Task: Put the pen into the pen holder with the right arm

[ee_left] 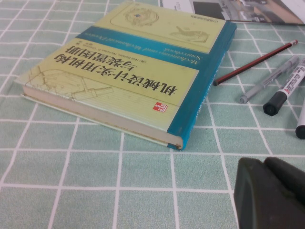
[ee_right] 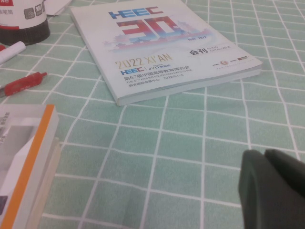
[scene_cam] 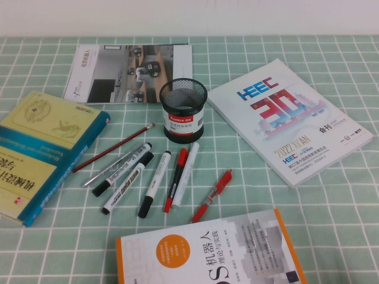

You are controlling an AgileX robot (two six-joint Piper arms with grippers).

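The slim, see-through red pen (scene_cam: 212, 195) lies slanted on the green checked cloth (scene_cam: 331, 207), while both the right gripper (ee_right: 274, 191) and the left gripper (ee_left: 271, 191) hover closed and empty.

cut off: orange-edged white book (scene_cam: 207, 254) at the high view's bottom edge | yellow-and-teal hardcover book (scene_cam: 41, 151) at its left edge | right wrist view — slim red translucent pen (ee_right: 24, 83) runs off-frame, black mesh pen holder (ee_right: 21, 26) shows only its base | tiny cover print — unreadable
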